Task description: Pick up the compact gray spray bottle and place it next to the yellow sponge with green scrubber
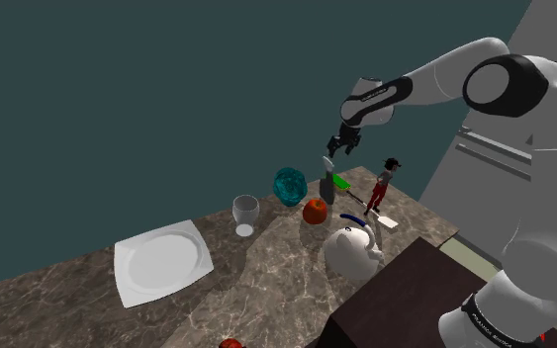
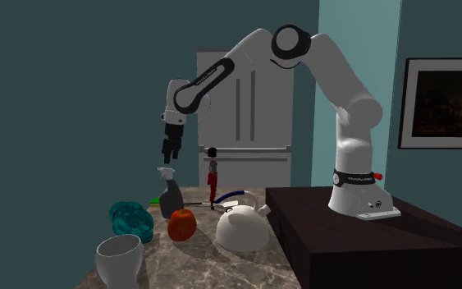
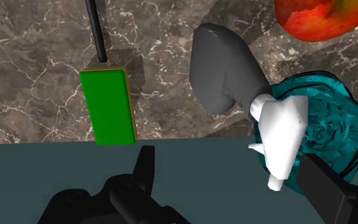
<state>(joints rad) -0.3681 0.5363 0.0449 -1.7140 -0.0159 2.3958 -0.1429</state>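
With your gripper [image 1: 342, 148] spread open above the grey spray bottle [image 3: 225, 73], which stands upright between the green-topped sponge [image 3: 110, 105] and a teal ornament [image 3: 336, 127], descend straight and clasp the grey body (not the white nozzle), sparing the apple [image 3: 317, 16].

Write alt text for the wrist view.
Open black claw hovers above a gray spray bottle with a white nozzle, standing on a marbled counter. A green-topped sponge lies apart on one side of it; a teal object and a red apple on the other.
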